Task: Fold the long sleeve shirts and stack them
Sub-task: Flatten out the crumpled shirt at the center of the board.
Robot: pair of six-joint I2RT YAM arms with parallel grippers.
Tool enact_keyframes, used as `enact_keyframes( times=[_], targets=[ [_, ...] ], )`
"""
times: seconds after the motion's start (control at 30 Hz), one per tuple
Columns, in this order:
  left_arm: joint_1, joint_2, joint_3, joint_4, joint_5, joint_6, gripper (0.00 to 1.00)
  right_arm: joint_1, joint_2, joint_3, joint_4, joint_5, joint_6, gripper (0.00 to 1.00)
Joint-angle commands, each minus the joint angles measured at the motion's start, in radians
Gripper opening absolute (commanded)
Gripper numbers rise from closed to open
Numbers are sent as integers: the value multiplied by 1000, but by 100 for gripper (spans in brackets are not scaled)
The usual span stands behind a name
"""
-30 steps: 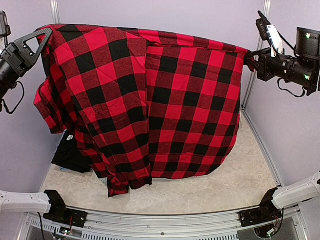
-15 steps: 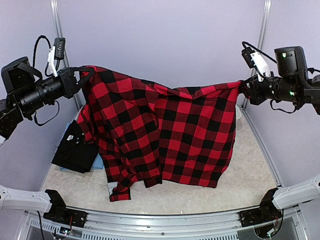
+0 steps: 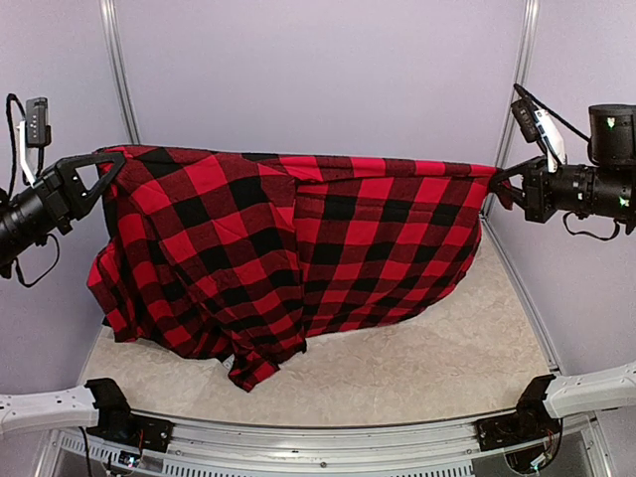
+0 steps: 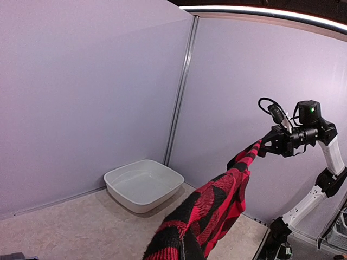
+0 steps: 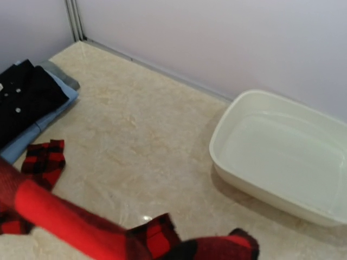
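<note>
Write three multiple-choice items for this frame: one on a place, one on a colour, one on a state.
1. Where does the white basin sit?
A) on the table by the wall
B) at the near edge between the arm bases
C) hanging from a hook

2. What colour is the top shirt of the folded stack?
A) light blue
B) black
C) white

3. How is the red-and-black checked shirt held?
A) flat on the tabletop
B) draped over the basin
C) strung between the left gripper and right gripper, both shut

1 A: the right wrist view shows it on the tabletop at the wall's foot.
2 B: the black buttoned shirt lies over a light blue one.
3 C: each gripper pinches an upper corner.
</note>
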Motion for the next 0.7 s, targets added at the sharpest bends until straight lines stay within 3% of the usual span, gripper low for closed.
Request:
enact_keyframes(
  times=[0.0,0.13,0.2,0.37,0.53,0.67],
  targets=[
    [3,30,3,23,-208,-17,0,-8,26,2,-51,99,42,0],
    [22,159,66,6,-390,-5,0,-20,116,48,-56,239,39,0],
    [94,247,105,3,-406,-7,0,-69,183,81,-46,268,22,0],
    [381,496,74,83,-206,-103,0,-250,368,52,74,223,-32,0],
    [456,731,15,246,-149,-131,0,-364,635,71,205,217,-70,0],
    [467,956,96,317,-120,-142,0,-399,839,168,267,245,-93,0]
  ],
)
